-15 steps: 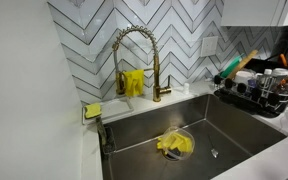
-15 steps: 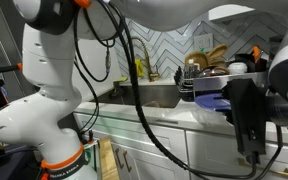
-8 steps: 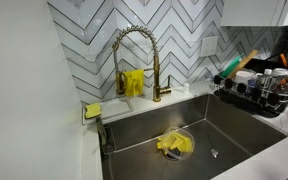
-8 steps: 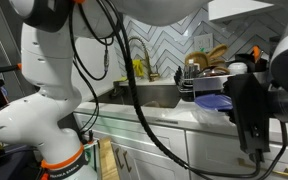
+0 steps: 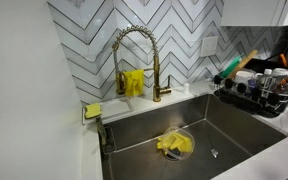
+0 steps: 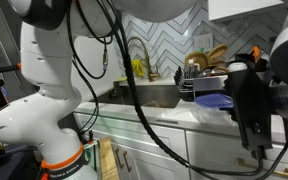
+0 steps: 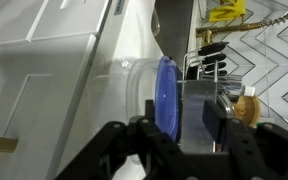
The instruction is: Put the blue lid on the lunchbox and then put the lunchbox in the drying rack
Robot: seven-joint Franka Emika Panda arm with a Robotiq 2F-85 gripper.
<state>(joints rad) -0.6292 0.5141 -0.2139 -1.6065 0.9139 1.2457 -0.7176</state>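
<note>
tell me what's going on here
The robot arm's gripper is at the clear lunchbox, which has the blue lid on it, just short of the drying rack. The rack holds dishes but not the lunchbox yet. Whether the gripper grips the box cannot be told. A yellow cloth lies in the sink.

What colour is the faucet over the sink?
Gold; the faucet shows best in an exterior view.

Kitchen: sink [image 5: 234, 125], gold faucet [image 5: 134, 50].
</note>
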